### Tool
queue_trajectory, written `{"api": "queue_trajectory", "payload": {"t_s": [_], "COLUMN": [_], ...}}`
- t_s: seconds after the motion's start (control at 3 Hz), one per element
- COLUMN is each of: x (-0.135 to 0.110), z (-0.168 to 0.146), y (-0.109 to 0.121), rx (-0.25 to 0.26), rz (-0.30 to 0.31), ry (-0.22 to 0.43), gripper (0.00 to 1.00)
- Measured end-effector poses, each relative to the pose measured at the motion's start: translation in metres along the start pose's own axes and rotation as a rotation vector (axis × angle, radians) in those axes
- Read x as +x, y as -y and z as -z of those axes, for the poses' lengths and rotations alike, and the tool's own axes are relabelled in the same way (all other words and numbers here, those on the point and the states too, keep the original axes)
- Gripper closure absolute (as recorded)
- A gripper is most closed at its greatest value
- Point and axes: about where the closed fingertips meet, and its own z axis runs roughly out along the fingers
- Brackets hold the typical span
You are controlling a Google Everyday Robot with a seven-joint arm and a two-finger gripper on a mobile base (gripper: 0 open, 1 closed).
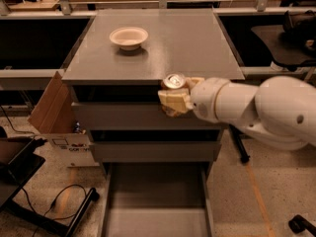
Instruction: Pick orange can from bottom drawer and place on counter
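Orange can clamped in my pincer, level with the surface front edge; next I'd raise it, reach forward, set down.

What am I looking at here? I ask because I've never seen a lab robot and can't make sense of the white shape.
The big white shape is a robot arm reaching in from the right. Its gripper, a two-finger clamp, is closed around an orange can, held just in front of the front edge of the counter, which is the grey cabinet's top. One camera looks down on the cabinet from the front. A white bowl sits on the counter. Below, the bottom drawer is pulled open.
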Motion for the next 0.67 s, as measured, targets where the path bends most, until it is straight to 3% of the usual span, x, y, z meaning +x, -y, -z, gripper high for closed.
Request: {"api": "queue_trajectory", "payload": {"t_s": [0.33,0.67], "x": [-0.068,-0.095], "z": [-0.005,-0.043], "y": [0.043,0.104], "rx": [0.065,0.092], "rz": [0.084,0.068], "ry": [-0.014,-0.065], "gripper": [1.00,1.00]}}
